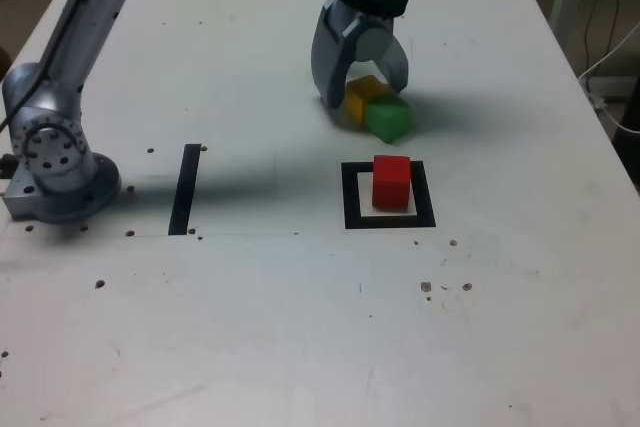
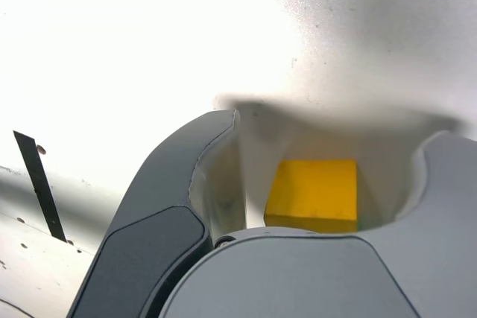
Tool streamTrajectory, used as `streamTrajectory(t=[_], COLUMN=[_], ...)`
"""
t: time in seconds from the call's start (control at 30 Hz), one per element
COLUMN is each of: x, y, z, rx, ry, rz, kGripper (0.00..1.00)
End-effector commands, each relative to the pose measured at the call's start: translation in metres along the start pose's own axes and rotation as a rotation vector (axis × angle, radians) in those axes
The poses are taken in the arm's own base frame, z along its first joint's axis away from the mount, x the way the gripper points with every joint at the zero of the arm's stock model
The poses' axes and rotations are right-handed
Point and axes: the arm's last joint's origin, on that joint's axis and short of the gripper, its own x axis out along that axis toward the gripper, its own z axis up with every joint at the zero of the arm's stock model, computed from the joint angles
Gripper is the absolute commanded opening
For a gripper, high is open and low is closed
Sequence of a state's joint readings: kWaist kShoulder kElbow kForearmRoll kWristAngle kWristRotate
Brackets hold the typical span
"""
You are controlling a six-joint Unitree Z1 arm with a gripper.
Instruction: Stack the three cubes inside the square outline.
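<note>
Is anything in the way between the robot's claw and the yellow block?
Nothing visible blocks it: the gripper's open jaws already stand on either side of the yellow block. The green block sits right beside it, though, so it might get bumped.

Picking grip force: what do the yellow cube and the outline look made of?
Yellow cube: probably painted wood or plastic, satin; even solid colour, crisp edges, no clear sign which.
Outline: likely black tape, matte; flat, even-width strips meeting squarely, no visible thickness.
</note>
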State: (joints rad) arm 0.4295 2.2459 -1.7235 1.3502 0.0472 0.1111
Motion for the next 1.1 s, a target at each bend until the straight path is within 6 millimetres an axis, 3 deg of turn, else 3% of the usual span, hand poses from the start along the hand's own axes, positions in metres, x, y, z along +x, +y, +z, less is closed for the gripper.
streamTrajectory(t=[0.0, 0.1, 0.27, 0.77, 1.07], x=[0.002, 0.004, 0.005, 0.001, -0.024], y=[0.001, 0.001, 0.001, 0.0, -0.005], z=[0.002, 0.004, 0.004, 0.001, -0.018], rx=[-0.006, -0.008, -0.008, -0.007, 0.005], ry=[0.004, 0.003, 0.0, -0.009, -0.049], rz=[-0.004, -0.011, -0.02, -0.009, 0.017], kGripper=[0.45, 0.34, 0.28, 0.26, 0.26])
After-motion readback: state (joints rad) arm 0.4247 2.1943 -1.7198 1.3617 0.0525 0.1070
